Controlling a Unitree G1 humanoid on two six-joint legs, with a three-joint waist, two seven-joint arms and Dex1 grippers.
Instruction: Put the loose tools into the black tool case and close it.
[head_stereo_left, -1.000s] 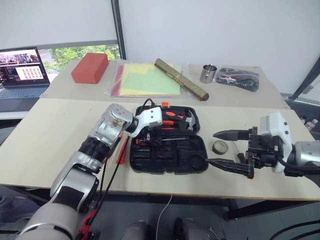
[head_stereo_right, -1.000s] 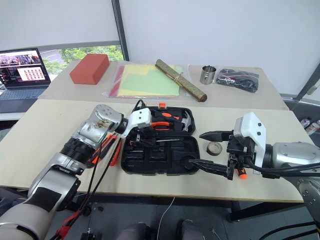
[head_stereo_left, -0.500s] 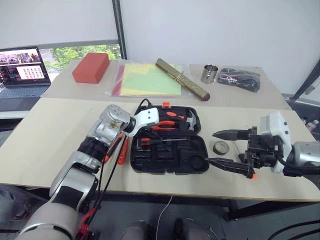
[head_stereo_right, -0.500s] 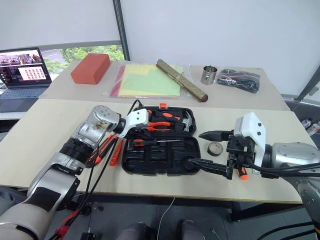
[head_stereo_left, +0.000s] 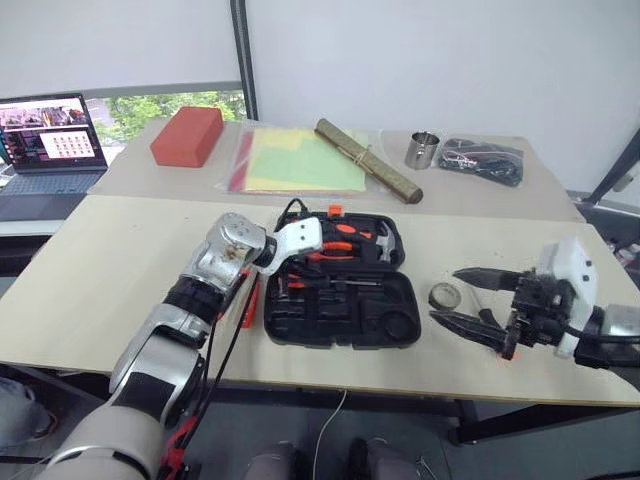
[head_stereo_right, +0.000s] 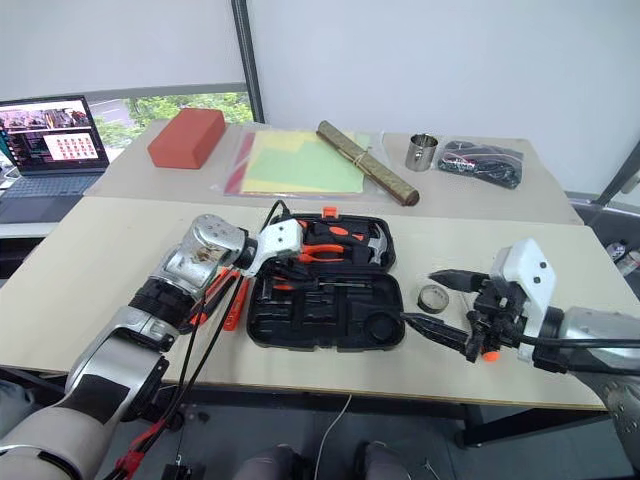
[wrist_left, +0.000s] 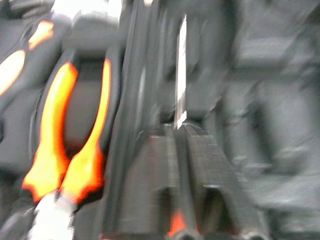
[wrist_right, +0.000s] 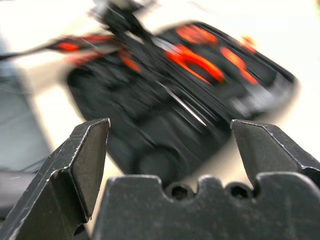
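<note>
We see the black tool case (head_stereo_left: 340, 285) lying open mid-bench (head_stereo_left: 100, 270). Our left pincer (wrist_left: 181, 131), fingers nearly pressed together, hovers over a screwdriver inside. Our right pincer (head_stereo_left: 465, 297) is spread wide just beside the tape roll (head_stereo_left: 444, 295), which lies right of the case.

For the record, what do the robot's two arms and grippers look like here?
The left arm has silver and black segments, a scuffed metallic wrist joint, a white wrist housing and red and black cables along it. The right arm is silver with a white housing and black cables. The right gripper has two black tapered fingers, with the orange handle end of a loose screwdriver on the table beneath.
</note>
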